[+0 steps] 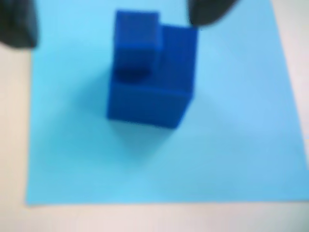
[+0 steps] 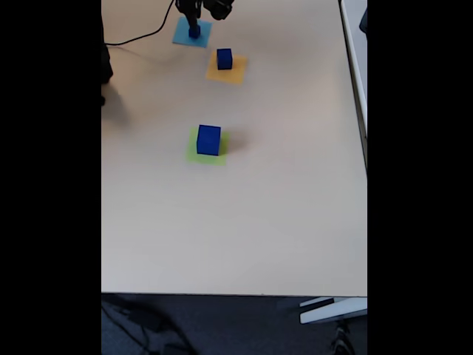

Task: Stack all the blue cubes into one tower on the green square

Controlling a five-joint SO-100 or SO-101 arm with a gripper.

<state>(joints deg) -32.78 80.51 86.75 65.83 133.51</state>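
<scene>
In the wrist view a small blue cube [image 1: 149, 82] sits on a larger one on a light-blue paper square [image 1: 231, 145]. The stack is blurred and looks stepped. My gripper [image 1: 111, 29] is open, with one dark fingertip [image 1: 17, 26] far to the stack's left and the other at its upper right corner. In the fixed view the gripper [image 2: 198, 13] hangs over that small cube [image 2: 194, 32] at the table's far end. A medium blue cube [image 2: 224, 58] rests on an orange square [image 2: 235, 72]. The largest blue cube [image 2: 208, 140] stands alone on the green square [image 2: 194, 154] mid-table.
A black cable [image 2: 140, 35] runs along the far left of the beige table [image 2: 281, 222]. The table's right edge [image 2: 355, 89] borders another surface. Dark floor lies below the near edge.
</scene>
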